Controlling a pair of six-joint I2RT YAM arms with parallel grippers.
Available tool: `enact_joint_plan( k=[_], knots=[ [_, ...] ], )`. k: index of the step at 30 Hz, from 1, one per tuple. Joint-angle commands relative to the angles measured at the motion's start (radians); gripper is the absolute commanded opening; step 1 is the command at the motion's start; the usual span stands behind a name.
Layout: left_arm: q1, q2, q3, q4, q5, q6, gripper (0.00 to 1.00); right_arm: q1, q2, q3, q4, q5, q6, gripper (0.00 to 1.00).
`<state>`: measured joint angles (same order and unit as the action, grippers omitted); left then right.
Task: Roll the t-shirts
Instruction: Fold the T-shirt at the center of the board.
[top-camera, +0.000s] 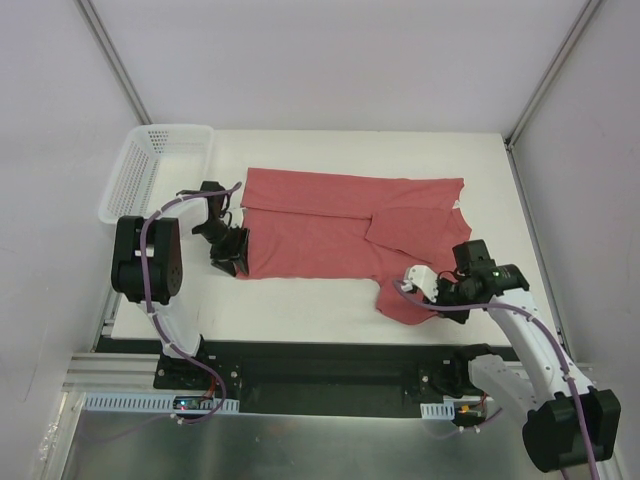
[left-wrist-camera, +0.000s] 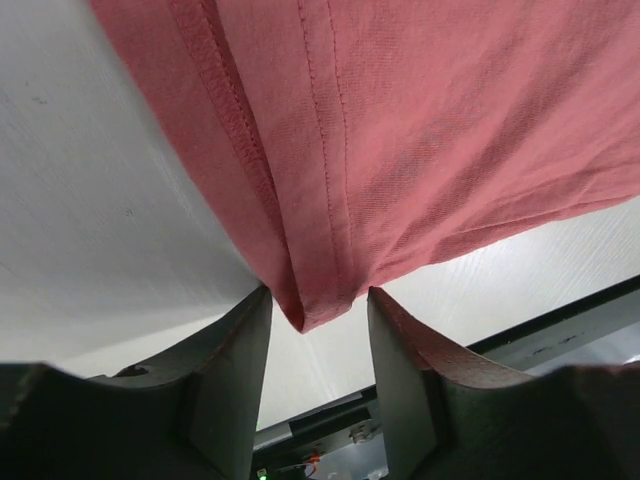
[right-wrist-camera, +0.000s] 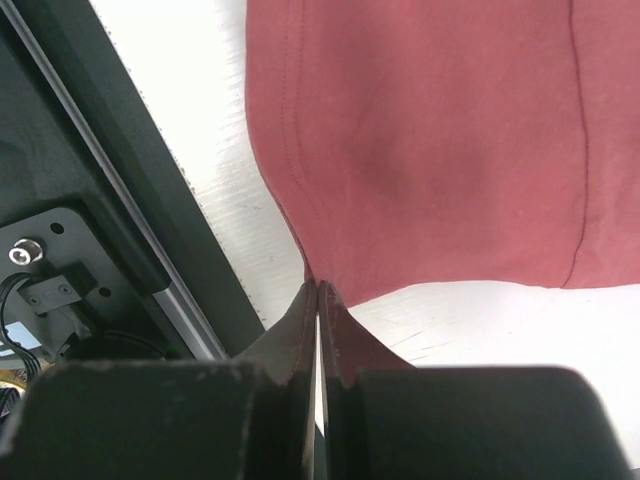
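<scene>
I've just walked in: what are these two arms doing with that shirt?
Two robot arms are working on a plain salmon-red cotton t-shirt, which lies spread and partly folded on the white table, not yet rolled. The right gripper is pinched shut on the shirt's near edge. The left gripper is open, with a hemmed corner of the shirt between its fingers. A white perforated plastic basket stands at the table's far left corner.

Pale grey walls (top-camera: 330, 60) (evenly lit) enclose a white table (top-camera: 300, 310).
</scene>
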<state>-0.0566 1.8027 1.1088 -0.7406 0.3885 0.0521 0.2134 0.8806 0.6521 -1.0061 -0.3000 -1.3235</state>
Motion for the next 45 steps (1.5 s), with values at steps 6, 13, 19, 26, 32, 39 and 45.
enact_joint_plan(
  k=[6, 13, 19, 26, 32, 39, 45],
  knots=[
    [0.009, 0.026, 0.011, -0.04, 0.012, 0.012, 0.06, 0.012, 0.058, 0.069, 0.043, 0.033, 0.062, 0.01],
    [0.009, 0.0, 0.083, -0.078, 0.007, 0.029, 0.0, 0.004, -0.083, 0.04, 0.184, 0.237, 0.228, 0.01],
    [0.009, -0.037, 0.151, -0.114, 0.064, 0.038, 0.0, 0.004, -0.17, 0.044, 0.313, 0.461, 0.371, 0.01],
    [0.009, -0.019, 0.305, -0.143, 0.07, 0.055, 0.0, -0.1, -0.045, 0.185, 0.429, 0.498, 0.429, 0.01],
    [0.009, 0.038, 0.454, -0.161, 0.046, 0.064, 0.0, -0.19, 0.127, 0.346, 0.504, 0.461, 0.469, 0.01],
    [0.012, 0.128, 0.603, -0.161, 0.012, 0.066, 0.0, -0.193, 0.274, 0.449, 0.563, 0.45, 0.438, 0.01],
    [0.017, 0.208, 0.703, -0.178, -0.039, 0.069, 0.0, -0.197, 0.403, 0.555, 0.578, 0.437, 0.428, 0.01]
  ],
)
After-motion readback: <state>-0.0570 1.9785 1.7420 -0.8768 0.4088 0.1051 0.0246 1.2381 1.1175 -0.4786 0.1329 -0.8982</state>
